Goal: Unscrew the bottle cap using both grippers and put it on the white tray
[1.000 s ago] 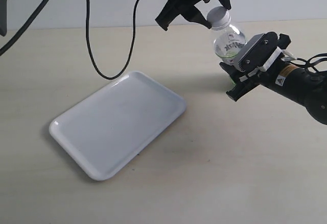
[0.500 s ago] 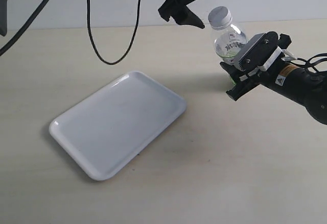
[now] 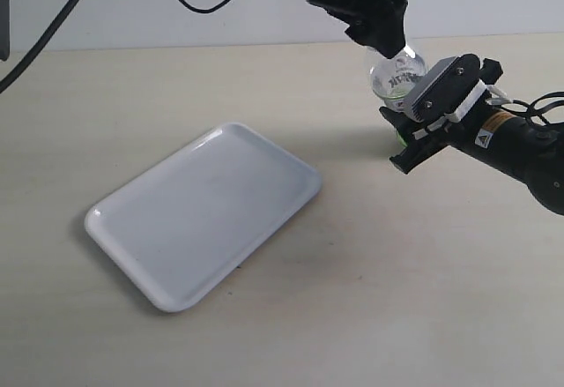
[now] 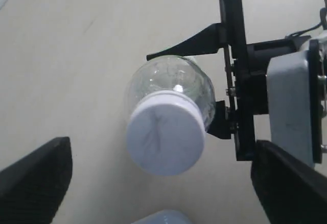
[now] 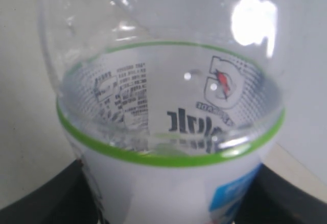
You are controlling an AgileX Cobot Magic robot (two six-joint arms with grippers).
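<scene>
White ribbed cap (image 4: 165,133) sits on the tilted bottle (image 3: 397,74) clamped at the label by my right end effector (image 3: 401,129); light, stiff, slick plastic, so my left end effector (image 4: 161,180), fingers apart astride it, should pinch the ribs.

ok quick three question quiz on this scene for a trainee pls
1. True or false: the bottle cap is already off the bottle.
2. What does the right end effector grip? A) the bottle's body B) a spoon C) a cup
3. Fill in: the left end effector has its fingers ___ on either side of the cap, not touching it.
Key: 1 false; 2 A; 3 open.
</scene>
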